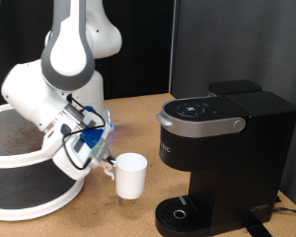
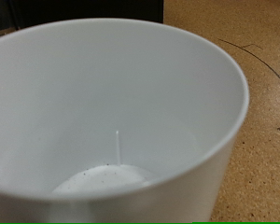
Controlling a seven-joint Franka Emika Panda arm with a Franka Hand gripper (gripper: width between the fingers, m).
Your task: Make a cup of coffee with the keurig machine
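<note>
The white cup stands upright just off the cork table, left of the keurig machine in the exterior view. My gripper reaches in from the left and is shut on the cup's left side at the handle. The wrist view is filled by the cup's white inside, which holds no liquid; my fingers do not show there. The machine is black, its grey-silver lid handle is down, and its round drip tray at the front is bare. The cup is a short way left of and above the tray.
A round white platform with a dark top lies at the exterior view's left under the arm. A dark cable runs on the table right of the machine. A dark grey panel stands behind the machine.
</note>
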